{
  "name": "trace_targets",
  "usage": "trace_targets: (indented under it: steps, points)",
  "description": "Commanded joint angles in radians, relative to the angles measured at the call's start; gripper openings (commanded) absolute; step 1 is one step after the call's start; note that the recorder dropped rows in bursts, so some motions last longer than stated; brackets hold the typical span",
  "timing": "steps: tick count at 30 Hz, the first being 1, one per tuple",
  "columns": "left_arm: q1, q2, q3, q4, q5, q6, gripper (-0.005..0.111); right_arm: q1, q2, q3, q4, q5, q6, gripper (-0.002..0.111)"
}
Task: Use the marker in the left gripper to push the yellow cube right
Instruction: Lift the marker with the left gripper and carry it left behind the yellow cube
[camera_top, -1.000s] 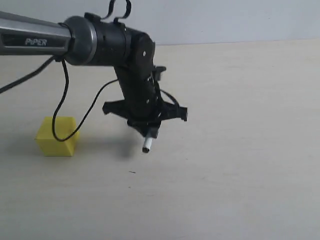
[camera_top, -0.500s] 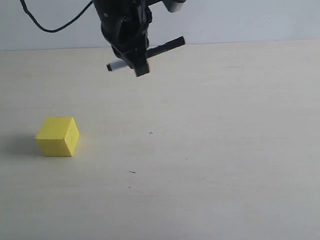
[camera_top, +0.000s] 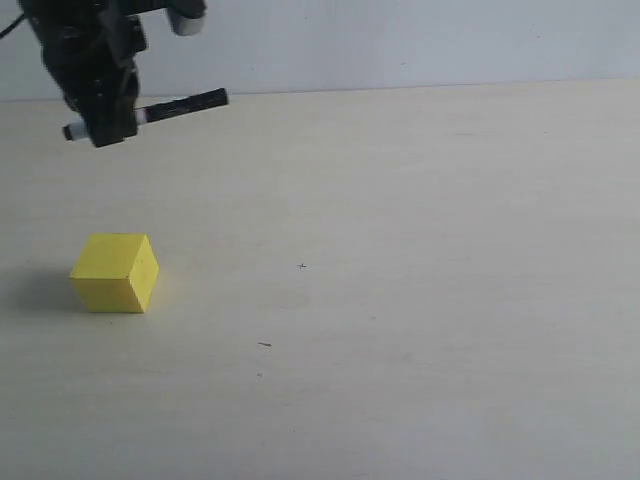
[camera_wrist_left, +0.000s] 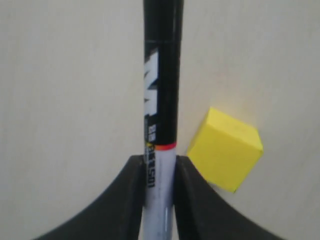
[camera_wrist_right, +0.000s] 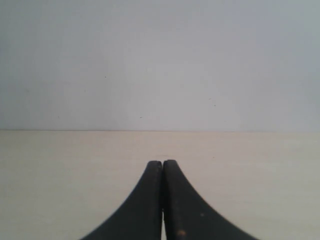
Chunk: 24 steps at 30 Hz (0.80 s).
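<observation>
The yellow cube rests on the pale table at the left of the exterior view; in the left wrist view the cube lies just beside the marker's barrel. My left gripper hangs high above the table, up and slightly left of the cube, and is shut on the marker, which lies nearly level with its black cap pointing right. The wrist view shows the marker clamped between both black fingers of the left gripper. My right gripper is shut with nothing in it and does not appear in the exterior view.
The pale wooden table stretches to the right of the cube up to a light grey wall at the back. A few tiny dark specks mark the surface.
The left arm has lifted from low over the middle of the table and swung up and to the far left, turning the marker from pointing down to nearly level. The cube has not moved.
</observation>
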Motion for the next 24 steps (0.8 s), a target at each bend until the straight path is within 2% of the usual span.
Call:
trace_targets:
  steps: [1,3,8,11,12,15,17,19,21,24]
  points:
    - [0.099,-0.031,0.068,0.090,0.000,-0.070,0.000,0.001,-0.006,0.004,-0.002,-0.005,-0.001,0.000]
    - [0.118,-0.022,0.088,0.088,0.000,-0.083,0.000,0.001,-0.006,0.004,-0.002,-0.005,-0.001,0.000]
    - [0.190,-0.010,0.184,0.060,0.000,0.212,0.000,0.001,-0.006,0.004,-0.002,-0.005,-0.001,0.000]
    - [0.256,-0.015,0.240,0.043,-0.008,0.311,0.000,0.001,-0.006,0.004,-0.002,-0.005,-0.001,0.000]
    - [0.278,-0.021,0.261,0.035,-0.053,0.336,0.000,0.001,-0.006,0.004,-0.002,-0.005,-0.001,0.000]
    - [0.321,-0.032,0.317,0.050,-0.202,0.356,0.000,0.001,-0.006,0.004,-0.002,-0.005,-0.001,0.000]
    - [0.351,-0.026,0.339,0.114,-0.253,0.356,0.000,0.001,-0.006,0.004,-0.002,-0.005,-0.001,0.000]
    - [0.373,-0.008,0.345,0.188,-0.260,0.306,0.000,0.001,-0.006,0.004,-0.002,-0.005,-0.001,0.000]
    - [0.391,0.005,0.345,0.192,-0.266,0.247,0.000,0.001,-0.006,0.004,-0.002,-0.005,-0.001,0.000]
    - [0.423,0.019,0.345,0.151,-0.237,0.352,0.000,0.001,-0.006,0.004,-0.002,-0.005,-0.001,0.000]
